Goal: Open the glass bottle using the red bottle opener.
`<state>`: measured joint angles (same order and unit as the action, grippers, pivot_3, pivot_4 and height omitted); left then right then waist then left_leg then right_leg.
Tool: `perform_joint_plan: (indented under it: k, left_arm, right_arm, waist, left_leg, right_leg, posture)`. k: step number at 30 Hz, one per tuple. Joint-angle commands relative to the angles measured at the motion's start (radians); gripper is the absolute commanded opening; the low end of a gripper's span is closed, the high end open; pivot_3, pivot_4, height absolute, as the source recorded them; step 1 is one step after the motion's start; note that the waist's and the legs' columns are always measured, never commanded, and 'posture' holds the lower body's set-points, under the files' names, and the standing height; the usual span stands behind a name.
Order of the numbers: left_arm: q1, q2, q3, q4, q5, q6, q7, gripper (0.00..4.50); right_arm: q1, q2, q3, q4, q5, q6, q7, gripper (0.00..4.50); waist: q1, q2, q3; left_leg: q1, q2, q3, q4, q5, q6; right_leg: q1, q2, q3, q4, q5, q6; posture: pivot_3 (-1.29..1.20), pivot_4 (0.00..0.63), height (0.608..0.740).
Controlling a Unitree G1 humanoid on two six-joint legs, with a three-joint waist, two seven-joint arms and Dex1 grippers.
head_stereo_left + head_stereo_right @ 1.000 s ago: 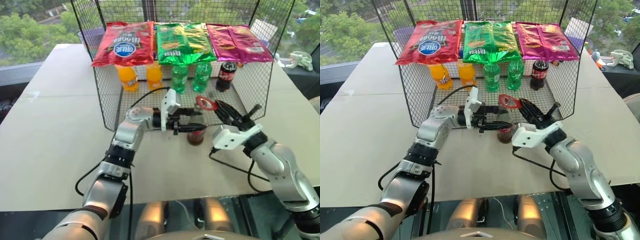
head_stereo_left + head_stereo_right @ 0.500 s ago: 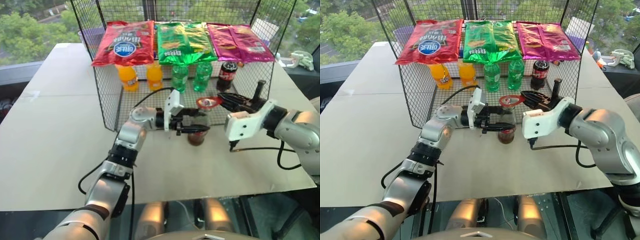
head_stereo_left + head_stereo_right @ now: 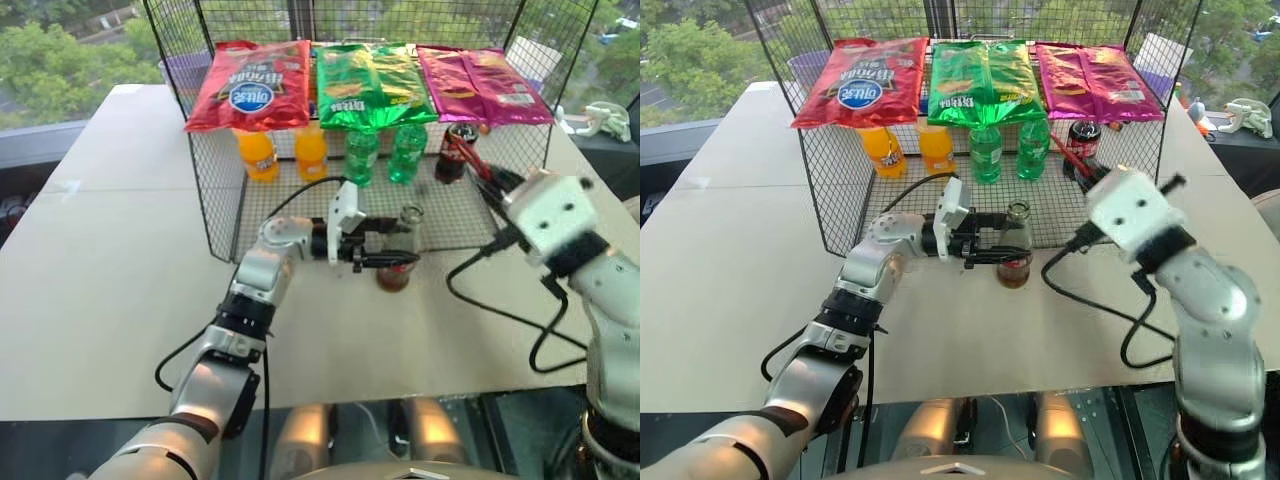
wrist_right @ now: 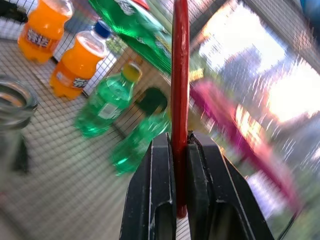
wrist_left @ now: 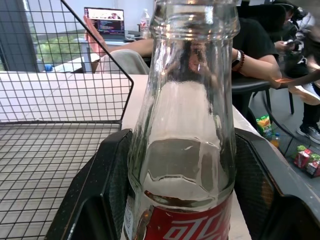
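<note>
One glass bottle (image 3: pixel 396 250), one red bottle opener (image 4: pixel 179 100), two orange bottles (image 3: pixel 257 154).

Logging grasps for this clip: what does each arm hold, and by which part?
Left gripper: the glass bottle, clasped around its body. Right gripper: the red bottle opener, pinched at one end.

The left arm reaches forward over the table and bends to the right, so the left gripper (image 3: pixel 392 243) points level toward the right, with one black finger (image 5: pixel 97 195) on each side of the glass bottle (image 3: pixel 398 250), pressed against it. The right arm is bent and lifted up on the right side. The right gripper (image 4: pixel 180 165) points to the far left and is squeezed tight on the red bottle opener (image 4: pixel 179 90).
</note>
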<state>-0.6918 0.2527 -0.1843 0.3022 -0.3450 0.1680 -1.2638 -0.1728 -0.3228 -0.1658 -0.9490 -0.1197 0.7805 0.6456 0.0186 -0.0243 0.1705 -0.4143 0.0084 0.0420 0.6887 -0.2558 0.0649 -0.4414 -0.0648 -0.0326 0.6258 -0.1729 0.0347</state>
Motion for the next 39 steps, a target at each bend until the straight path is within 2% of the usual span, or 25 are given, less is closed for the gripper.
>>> perform_joint_plan:
  k: [1, 6, 10, 18, 19, 21, 24, 25, 26, 27, 28, 32, 39]
  left_arm:
    - [0.015, -0.01, 0.018, -0.021, 0.005, -0.048, 0.034, 2.31]
    - [0.042, -0.015, 0.019, -0.055, -0.004, -0.044, 0.049, 2.31]
    - [0.049, -0.012, 0.014, -0.08, -0.004, -0.027, 0.06, 2.31]
    - [0.048, -0.007, 0.015, -0.093, -0.001, -0.017, 0.068, 2.31]
    - [0.048, -0.007, 0.015, -0.093, -0.001, -0.017, 0.068, 2.31]
    - [0.048, -0.009, 0.015, -0.091, 0.0, -0.019, 0.067, 2.31]
    - [0.049, -0.01, 0.015, -0.09, -0.001, -0.021, 0.068, 2.31]
    - [0.05, -0.011, 0.015, -0.091, -0.002, -0.021, 0.068, 2.31]
    - [0.05, -0.011, 0.015, -0.091, -0.002, -0.021, 0.068, 2.31]
    - [0.05, -0.011, 0.016, -0.091, -0.004, -0.02, 0.067, 2.31]
    - [0.049, -0.011, 0.016, -0.091, -0.005, -0.02, 0.066, 2.31]
    - [0.048, -0.005, 0.019, -0.097, -0.01, -0.011, 0.061, 2.31]
    - [0.053, 0.004, 0.017, -0.13, -0.024, 0.014, 0.055, 2.31]
  right_arm:
    - [0.122, 0.162, -0.044, -0.098, 0.172, 0.214, -0.052, 0.0]
    - [0.24, 0.324, -0.051, -0.074, 0.336, 0.364, -0.097, 0.0]
    - [0.203, 0.398, -0.115, 0.02, 0.412, 0.434, -0.139, 0.0]
    - [0.125, 0.321, -0.203, 0.199, 0.52, 0.483, -0.167, 0.0]
    - [0.121, 0.31, -0.208, 0.21, 0.53, 0.485, -0.17, 0.87]
    - [0.112, 0.286, -0.217, 0.227, 0.555, 0.491, -0.173, 1.41]
    - [0.106, 0.258, -0.227, 0.239, 0.587, 0.499, -0.183, 2.93]
    - [0.106, 0.25, -0.229, 0.244, 0.595, 0.501, -0.187, 3.58]
    - [0.106, 0.242, -0.231, 0.247, 0.605, 0.503, -0.188, 3.75]
    - [0.106, 0.233, -0.235, 0.248, 0.613, 0.505, -0.191, 4.29]
    - [0.107, 0.226, -0.238, 0.248, 0.621, 0.506, -0.195, 4.48]
    - [0.125, 0.174, -0.257, 0.218, 0.647, 0.485, -0.208, 4.48]
    - [0.222, 0.026, -0.216, 0.134, 0.624, 0.344, -0.198, 4.48]
  waist:
    - [-0.002, 0.001, 0.0]
    - [-0.005, 0.002, 0.0]
    - [-0.006, 0.002, 0.0]
    - [-0.005, 0.002, 0.001]
    - [-0.005, 0.003, 0.001]
    - [-0.006, 0.003, 0.001]
    - [-0.005, 0.003, 0.001]
    - [-0.005, 0.003, 0.001]
    - [-0.005, 0.003, 0.001]
    - [-0.005, 0.003, 0.001]
    - [-0.005, 0.003, 0.001]
    - [-0.005, 0.003, 0.001]
    - [-0.006, 0.005, 0.002]
  left_leg:
    - [0.0, 0.0, 0.0, 0.0, 0.0, 0.0]
    - [0.001, 0.0, 0.001, 0.001, 0.0, 0.0]
    - [0.001, 0.001, 0.001, 0.0, 0.0, 0.0]
    - [0.0, 0.0, 0.001, -0.001, 0.0, 0.0]
    - [0.0, 0.0, 0.001, -0.001, 0.0, 0.0]
    - [0.0, 0.0, 0.001, -0.001, 0.0, 0.0]
    - [0.0, 0.0, 0.001, -0.001, 0.0, 0.0]
    - [0.0, 0.0, 0.001, -0.001, 0.0, 0.0]
    - [0.0, 0.0, 0.001, -0.001, 0.0, 0.0]
    - [0.0, 0.0, 0.001, -0.001, 0.0, 0.0]
    - [0.0, 0.0, 0.001, -0.001, 0.0, 0.0]
    - [0.0, 0.0, 0.001, -0.001, 0.0, 0.0]
    - [-0.001, 0.0, 0.001, -0.002, 0.0, 0.0]
  right_leg:
    - [0.0, 0.0, 0.0, 0.0, -0.001, -0.001]
    - [-0.001, -0.001, 0.001, 0.001, 0.0, -0.001]
    - [-0.001, -0.001, 0.001, 0.001, 0.0, -0.001]
    - [-0.001, -0.001, 0.001, 0.0, 0.0, -0.001]
    - [-0.002, -0.001, 0.001, 0.0, 0.0, -0.001]
    - [-0.002, -0.001, 0.001, 0.0, 0.0, -0.001]
    - [-0.002, 0.0, 0.001, 0.0, 0.0, -0.001]
    - [-0.002, 0.0, 0.001, 0.0, 0.0, -0.001]
    - [-0.002, 0.0, 0.001, 0.0, 0.0, -0.001]
    - [-0.002, 0.0, 0.001, 0.0, 0.0, -0.001]
    - [-0.002, -0.001, 0.001, 0.0, 0.0, -0.001]
    - [-0.002, -0.001, 0.001, 0.0, 0.0, -0.001]
    - [-0.003, 0.0, 0.001, -0.001, 0.0, -0.001]
  posture:
    - [0.0, 0.15, 0.74]
    - [0.0, 0.15, 0.74]
    - [0.0, 0.15, 0.74]
    - [0.0, 0.15, 0.74]
    - [0.0, 0.15, 0.74]
    - [0.0, 0.15, 0.74]
    - [0.0, 0.15, 0.74]
    - [0.0, 0.15, 0.74]
    - [0.0, 0.15, 0.74]
    - [0.0, 0.15, 0.74]
    - [0.0, 0.15, 0.74]
    - [0.0, 0.15, 0.74]
    - [0.0, 0.15, 0.74]
